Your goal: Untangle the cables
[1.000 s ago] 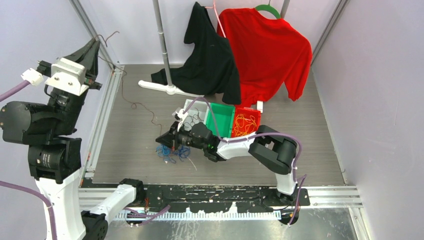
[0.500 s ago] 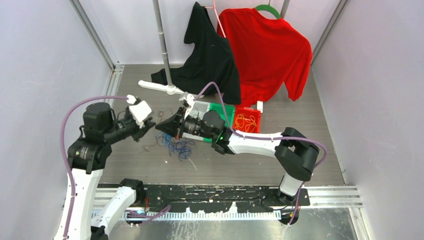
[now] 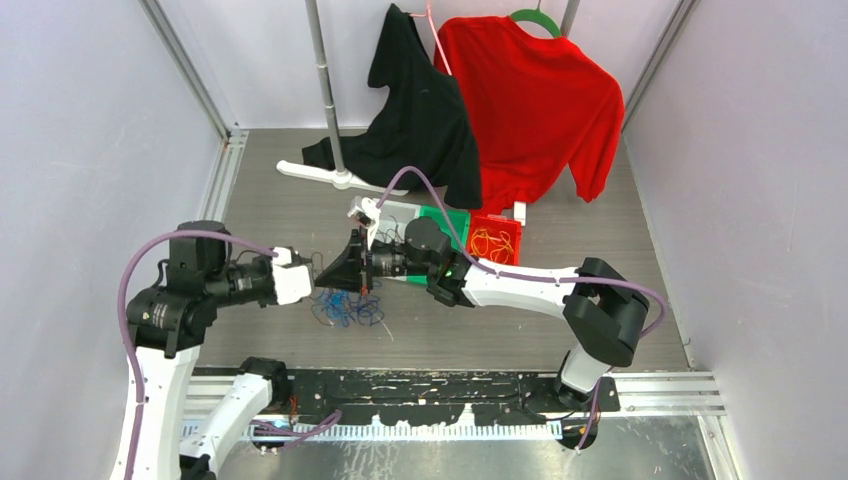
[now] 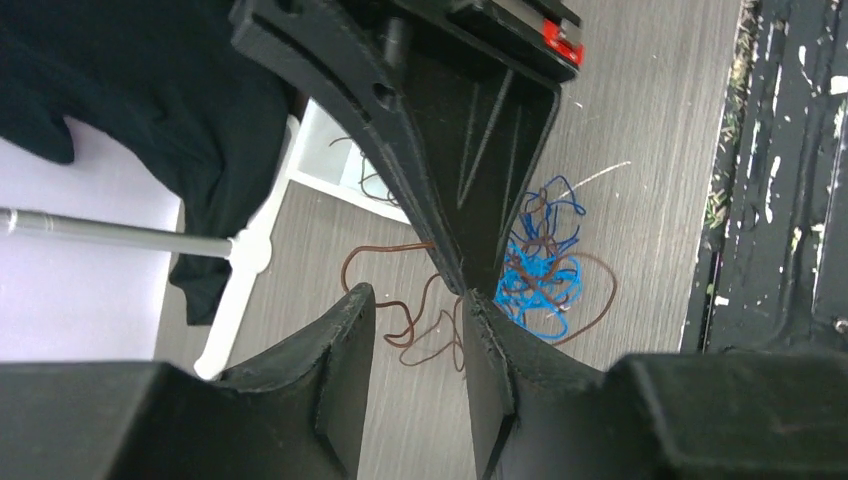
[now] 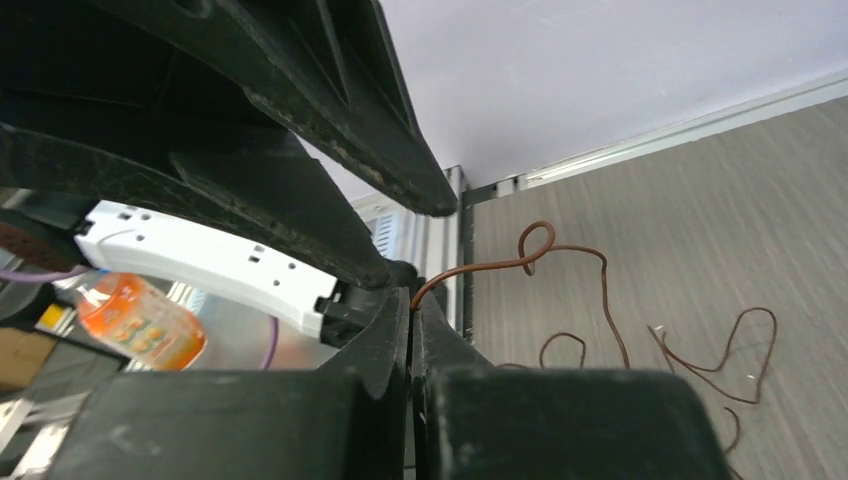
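- As the right gripper (image 5: 410, 300) pinches a thin brown wire (image 5: 500, 264) between closed fingertips, the left gripper (image 4: 415, 300) meets it tip-to-tip, fingers narrowly parted, nothing seen between them
- Tangle of thin blue & dark cables (image 3: 345, 308) lies on grey wood-grain tabletop (image 3: 620, 300), just below both grippers
- Brown wire trails from right tip down to tabletop in loose loops
- Yellow-orange wires (image 3: 493, 240) sit in small red plastic bin (image 3: 512, 226), apart from tangle

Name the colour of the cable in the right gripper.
Brown: the cable shows best in right wrist view.
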Controlling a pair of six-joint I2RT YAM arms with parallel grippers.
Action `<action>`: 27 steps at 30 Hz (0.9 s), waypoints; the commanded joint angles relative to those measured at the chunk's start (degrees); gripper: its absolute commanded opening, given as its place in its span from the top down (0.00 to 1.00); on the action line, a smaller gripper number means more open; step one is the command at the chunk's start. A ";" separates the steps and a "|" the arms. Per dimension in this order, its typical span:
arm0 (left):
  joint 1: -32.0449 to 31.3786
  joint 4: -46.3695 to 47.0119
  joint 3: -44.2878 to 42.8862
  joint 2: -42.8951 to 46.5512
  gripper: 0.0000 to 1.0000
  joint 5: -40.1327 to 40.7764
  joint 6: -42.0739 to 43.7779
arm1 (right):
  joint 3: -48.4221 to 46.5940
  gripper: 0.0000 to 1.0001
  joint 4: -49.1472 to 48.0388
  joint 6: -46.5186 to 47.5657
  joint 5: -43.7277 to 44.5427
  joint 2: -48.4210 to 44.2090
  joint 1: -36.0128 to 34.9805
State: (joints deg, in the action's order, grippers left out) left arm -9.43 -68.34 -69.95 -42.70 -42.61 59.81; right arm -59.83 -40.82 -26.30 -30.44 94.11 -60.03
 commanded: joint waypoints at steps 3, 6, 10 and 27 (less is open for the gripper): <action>-0.24 -9.18 -2.62 -0.89 0.60 -4.13 15.90 | -4.01 0.99 -0.06 -2.47 -9.66 -3.83 0.26; -0.23 -6.87 -2.06 -0.53 0.61 -3.78 15.47 | -4.29 0.99 0.33 -3.27 -12.12 -3.72 0.26; -0.23 4.67 2.37 3.30 0.61 -2.42 12.30 | -4.33 0.99 1.51 -3.58 -14.16 -3.66 0.26; -0.23 -1.07 1.67 -0.48 0.59 -8.51 10.70 | -8.24 0.99 0.78 -5.40 -16.12 -0.44 -1.02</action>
State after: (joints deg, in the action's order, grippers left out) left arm -9.43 -73.63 -68.34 -44.29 -47.68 73.65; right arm -64.58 -37.15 -30.76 -45.32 93.41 -60.07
